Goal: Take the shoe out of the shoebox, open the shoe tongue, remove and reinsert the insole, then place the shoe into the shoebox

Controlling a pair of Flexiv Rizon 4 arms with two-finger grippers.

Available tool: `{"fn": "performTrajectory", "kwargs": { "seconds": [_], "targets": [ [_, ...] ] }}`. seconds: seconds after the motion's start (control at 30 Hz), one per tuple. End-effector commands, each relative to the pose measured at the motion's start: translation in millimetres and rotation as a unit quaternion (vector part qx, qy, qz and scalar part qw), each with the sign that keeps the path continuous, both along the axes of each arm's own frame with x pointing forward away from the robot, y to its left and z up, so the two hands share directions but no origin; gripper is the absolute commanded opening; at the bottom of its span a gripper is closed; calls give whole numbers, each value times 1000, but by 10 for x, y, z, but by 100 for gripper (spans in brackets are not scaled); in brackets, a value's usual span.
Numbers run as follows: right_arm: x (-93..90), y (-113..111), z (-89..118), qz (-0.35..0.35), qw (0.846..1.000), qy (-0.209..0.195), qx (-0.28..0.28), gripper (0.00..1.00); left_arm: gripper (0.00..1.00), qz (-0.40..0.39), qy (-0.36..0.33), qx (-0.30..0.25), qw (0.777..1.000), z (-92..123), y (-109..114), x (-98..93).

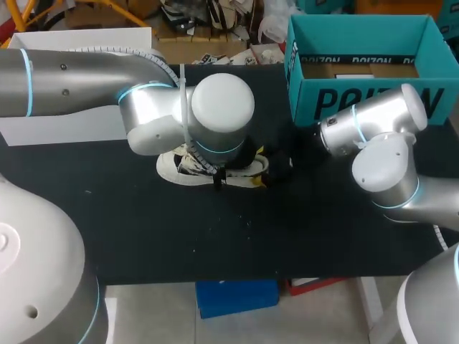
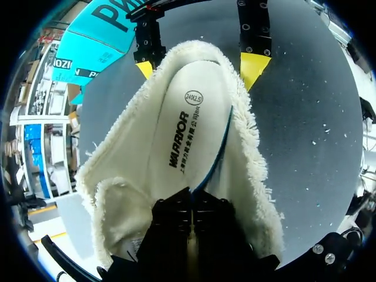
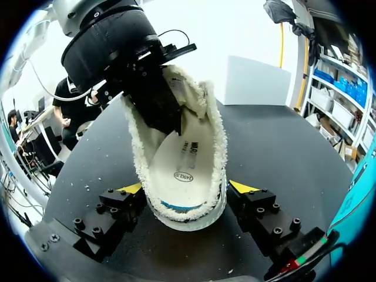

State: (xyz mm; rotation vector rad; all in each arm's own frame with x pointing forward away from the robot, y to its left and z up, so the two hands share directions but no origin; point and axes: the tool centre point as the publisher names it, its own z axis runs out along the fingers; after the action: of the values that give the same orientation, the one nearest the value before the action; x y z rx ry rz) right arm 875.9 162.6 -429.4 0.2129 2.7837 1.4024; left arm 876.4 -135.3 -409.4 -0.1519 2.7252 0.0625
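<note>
2 claws meet at 1 shoe [image 3: 216, 135]. The left claw [image 2: 191, 202] reaches down into the shoe's fleece-lined opening. Its black fingers are drawn close together, and the raised edge of the insole [image 3: 182, 167] runs into the narrow seam between them, so it looks clamped on the insole. Its black tips are visible inside the shoe. The right claw [image 3: 185, 188] stands wide apart at the shoe's other end, 1 yellow-tipped finger pressed against each side of it, gripping the shoe across its width. The white insole lies mostly flat inside, print side up, with 1 long edge lifted to show a blue underside. In the head view the shoe sits near the middle of the dark desk [image 1: 143, 229], largely covered by the left arm's wrist. The teal shoebox [image 1: 358, 104] stands open at the desk's far right corner, well apart from the shoe.
</note>
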Motion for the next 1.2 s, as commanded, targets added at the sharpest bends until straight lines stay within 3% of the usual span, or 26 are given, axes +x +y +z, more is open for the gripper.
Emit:
{"fn": "performTrajectory", "kwargs": {
  "seconds": [0.03, 0.47, 1.2],
  "targets": [
    [-10, -4, 12, 0, 1000, 1, -1, 0, 0, 2, 5, -21, 1000, 116, 93, 9],
    [-10, -4, 12, 0, 1000, 1, -1, 0, 0, 20, 11, -59, 998, 361, 167, -33],
    [-10, -4, 12, 0, 1000, 1, -1, 0, 0, 13, 73, -112, 991, 205, 99, -96]
  ]
}}
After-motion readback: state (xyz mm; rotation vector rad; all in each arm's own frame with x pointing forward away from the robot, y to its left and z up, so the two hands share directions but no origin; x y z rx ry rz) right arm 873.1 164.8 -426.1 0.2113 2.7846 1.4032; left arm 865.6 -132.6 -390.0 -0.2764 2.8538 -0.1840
